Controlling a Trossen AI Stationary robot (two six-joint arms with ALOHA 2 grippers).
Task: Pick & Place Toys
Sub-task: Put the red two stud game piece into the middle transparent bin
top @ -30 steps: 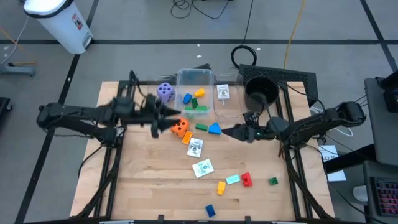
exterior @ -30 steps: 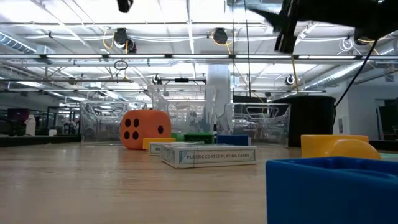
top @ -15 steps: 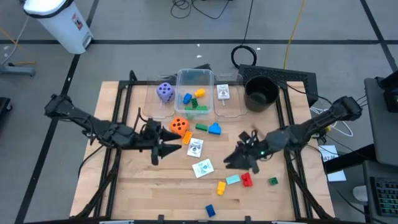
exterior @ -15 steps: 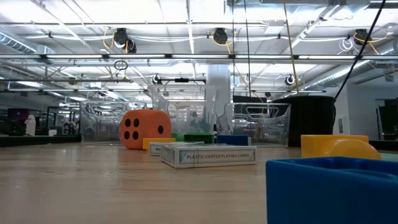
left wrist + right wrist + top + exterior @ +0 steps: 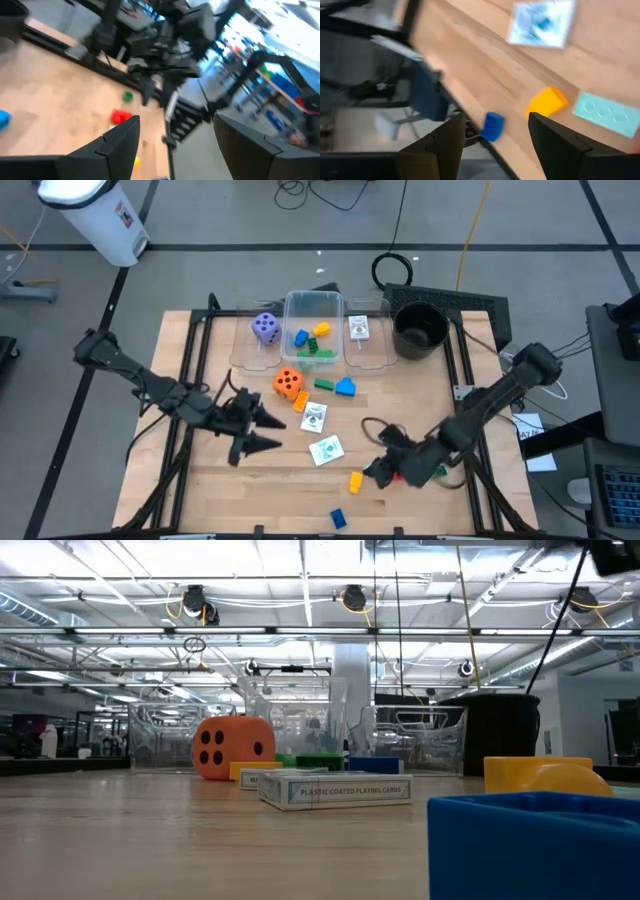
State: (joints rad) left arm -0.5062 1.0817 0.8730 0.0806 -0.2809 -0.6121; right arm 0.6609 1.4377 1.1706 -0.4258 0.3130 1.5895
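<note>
From above, the left claw (image 5: 268,429) hangs open over bare worktop (image 5: 250,480), left of the cards (image 5: 326,450). The right claw (image 5: 372,472) moves open well above the worktop, near the yellow block (image 5: 355,480) in the high view. At table height, the orange die (image 5: 233,748) stands behind a card box (image 5: 335,788). The right wrist view shows a blue block (image 5: 493,126) at the worktop's edge.

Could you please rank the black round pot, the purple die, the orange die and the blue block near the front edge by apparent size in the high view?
1. Black round pot.
2. Purple die and orange die: alike.
3. Blue block.
</note>
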